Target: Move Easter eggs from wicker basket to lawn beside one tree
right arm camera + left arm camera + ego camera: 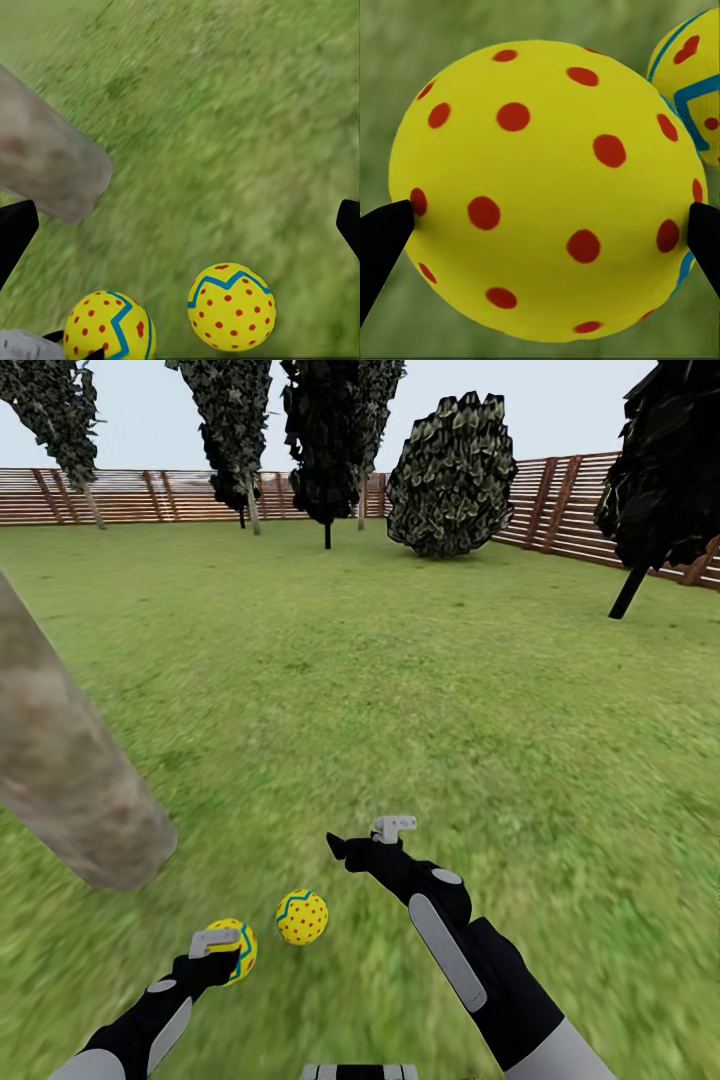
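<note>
my left hand (222,952) grips one egg (544,187) between its fingertips. my right hand (365,842) hangs wide open, empty. second egg (302,917) lies on the lawn (400,690) near the tree (60,760).

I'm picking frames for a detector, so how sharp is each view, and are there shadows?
Head view: far trees and fence crisp, the lawn near the arms smeared, no cast shadows under the eggs. Left wrist view: the held egg sharp, grass behind soft. Right wrist view: grass and tree trunk blurred, both eggs fairly clear.
</note>
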### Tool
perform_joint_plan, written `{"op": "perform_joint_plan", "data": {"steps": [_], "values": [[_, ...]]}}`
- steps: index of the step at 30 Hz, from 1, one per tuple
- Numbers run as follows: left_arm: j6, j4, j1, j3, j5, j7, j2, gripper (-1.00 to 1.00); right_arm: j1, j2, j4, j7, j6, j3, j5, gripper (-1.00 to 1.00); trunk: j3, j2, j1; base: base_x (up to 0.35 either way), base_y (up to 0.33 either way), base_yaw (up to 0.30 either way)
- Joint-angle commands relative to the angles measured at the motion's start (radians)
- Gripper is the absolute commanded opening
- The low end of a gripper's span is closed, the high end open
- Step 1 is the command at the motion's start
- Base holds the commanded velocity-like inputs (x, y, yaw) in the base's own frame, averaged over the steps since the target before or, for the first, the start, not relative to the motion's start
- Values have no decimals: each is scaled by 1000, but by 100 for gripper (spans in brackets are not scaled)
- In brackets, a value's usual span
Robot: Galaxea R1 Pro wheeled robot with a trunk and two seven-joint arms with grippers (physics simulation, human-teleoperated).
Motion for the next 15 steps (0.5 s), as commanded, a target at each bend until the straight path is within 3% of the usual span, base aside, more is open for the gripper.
{"op": "perform_joint_plan", "data": {"steps": [1,8,15], "values": [[-2,0,-1,-6,10,1,1,-100,-1,0,-1,-10,3,1,-11,100,-1,0,0,0,0,0],[-2,2,-1,-10,10,19,0,-100,0,0,-1,-9,3,1,-11,100,-1,0,0,7,0,0],[-3,2,-1,-12,10,20,0,-100,0,0,-2,-9,3,1,-11,100,-1,0,0,146,1,0]]}}
